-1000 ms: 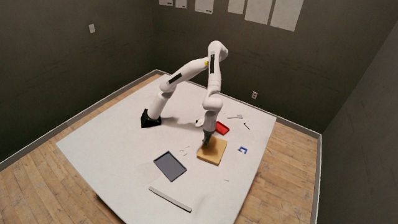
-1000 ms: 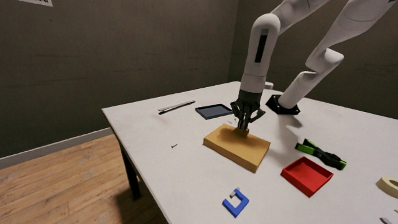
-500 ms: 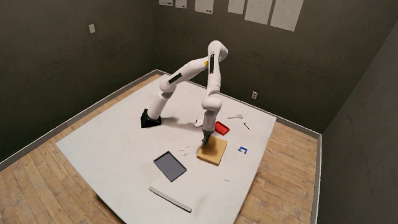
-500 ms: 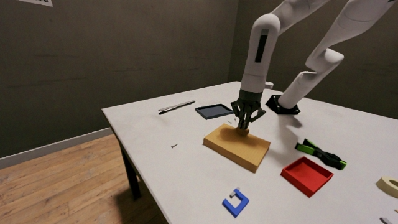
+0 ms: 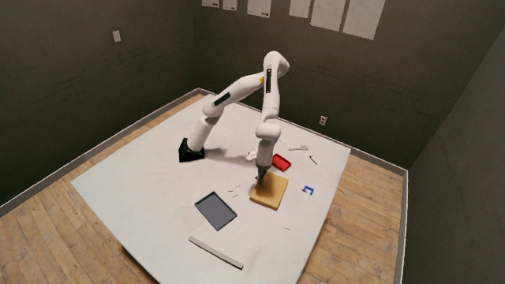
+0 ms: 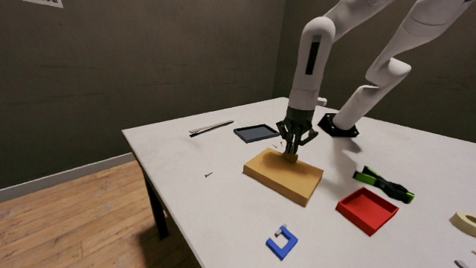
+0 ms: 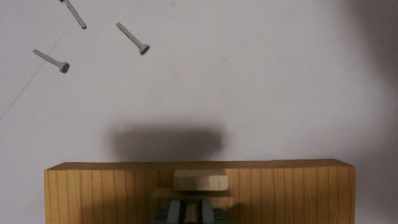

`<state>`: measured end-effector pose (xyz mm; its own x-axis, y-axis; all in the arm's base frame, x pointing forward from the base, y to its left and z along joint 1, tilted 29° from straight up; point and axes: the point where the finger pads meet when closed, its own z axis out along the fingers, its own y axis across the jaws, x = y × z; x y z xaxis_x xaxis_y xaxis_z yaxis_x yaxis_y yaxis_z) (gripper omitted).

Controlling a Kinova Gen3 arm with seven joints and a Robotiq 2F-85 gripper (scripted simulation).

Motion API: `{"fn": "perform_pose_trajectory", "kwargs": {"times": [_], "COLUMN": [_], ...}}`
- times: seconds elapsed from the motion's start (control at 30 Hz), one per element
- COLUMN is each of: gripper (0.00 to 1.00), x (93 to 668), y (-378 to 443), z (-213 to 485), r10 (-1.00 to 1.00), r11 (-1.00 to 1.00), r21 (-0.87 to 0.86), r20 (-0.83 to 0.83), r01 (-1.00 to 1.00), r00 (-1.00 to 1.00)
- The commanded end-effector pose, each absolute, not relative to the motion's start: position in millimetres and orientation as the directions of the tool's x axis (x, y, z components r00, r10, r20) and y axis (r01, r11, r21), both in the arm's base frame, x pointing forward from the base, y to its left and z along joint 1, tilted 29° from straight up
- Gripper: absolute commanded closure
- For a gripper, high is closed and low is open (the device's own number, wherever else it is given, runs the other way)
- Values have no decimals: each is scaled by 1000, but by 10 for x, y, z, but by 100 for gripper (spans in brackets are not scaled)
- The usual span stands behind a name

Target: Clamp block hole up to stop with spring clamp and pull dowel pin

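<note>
The bench board [image 5: 272, 199] [image 6: 275, 174] [image 7: 300, 195] lies flat on the table. My gripper [image 5: 259, 182] [image 6: 292, 152] [image 7: 191, 213] points down over its edge, closed to a narrow gap. A brown upright piece, apparently the dowel pin [image 7: 191, 216], shows between the fingertips. Below the fingers is a small wooden block [image 6: 290, 158] [image 7: 162, 193]. A paler wooden piece [image 7: 201, 180], perhaps the stop, is beside it in the wrist view. The fingers hide the hole and any gap between them. The green and black spring clamp [image 6: 388, 187] lies on the table, off the board.
A red tray [image 6: 353, 219] and a blue C-shaped clamp [image 6: 275, 250] lie near the board. A dark tray [image 5: 206, 217], a long grey bar [image 5: 215, 252] and a tape roll [image 6: 462, 223] lie farther off. Loose screws [image 7: 145, 49] [image 7: 65, 67] lie past the board's edge.
</note>
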<state>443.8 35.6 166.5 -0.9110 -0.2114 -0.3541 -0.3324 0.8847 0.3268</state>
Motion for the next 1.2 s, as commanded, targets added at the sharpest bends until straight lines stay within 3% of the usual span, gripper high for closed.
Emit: {"fn": "perform_pose_trajectory", "kwargs": {"times": [0.0, 1.17], "gripper": [90, 90], "x": [4429, 4411], "y": [339, 330], "z": [1670, 1662], "r10": [-212, -225], "r11": [886, 882], "r21": [323, 317], "r20": [-360, -366], "r01": [-334, -348], "r00": [-908, -903]}}
